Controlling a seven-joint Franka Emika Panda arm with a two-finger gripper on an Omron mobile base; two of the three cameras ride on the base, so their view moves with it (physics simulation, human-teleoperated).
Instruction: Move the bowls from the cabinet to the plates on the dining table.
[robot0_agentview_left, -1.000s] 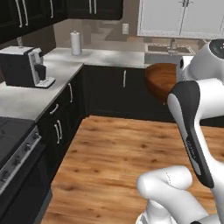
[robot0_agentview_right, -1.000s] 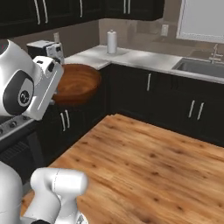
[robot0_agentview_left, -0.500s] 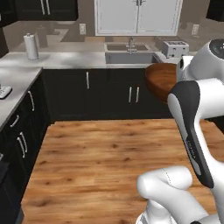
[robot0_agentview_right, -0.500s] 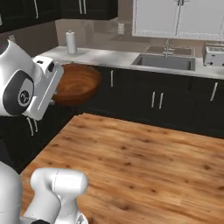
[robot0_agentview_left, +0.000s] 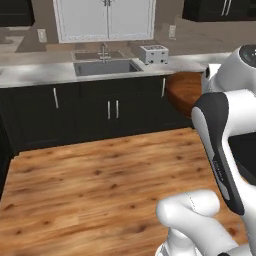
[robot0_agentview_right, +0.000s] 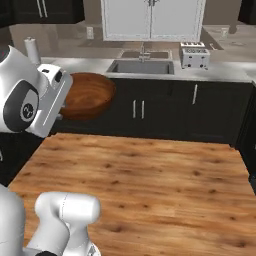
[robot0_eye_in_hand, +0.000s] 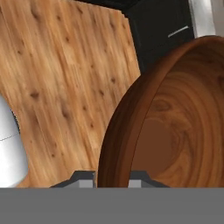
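In the hand (robot0_eye_in_hand: 112, 177), its two fingers closed on the rim, sits the reddish-brown bowl (robot0_eye_in_hand: 175, 131), carried above the wood floor (robot0_agentview_right: 150, 185); at twelve o'clock a sink (robot0_agentview_right: 141, 66) and a white toaster (robot0_agentview_right: 194, 55) sit on the kitchen counter

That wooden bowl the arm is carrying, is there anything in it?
Empty. The reddish-brown bowl shows only bare wood grain inside in the hand view, and the right base view shows a bare hollow too.
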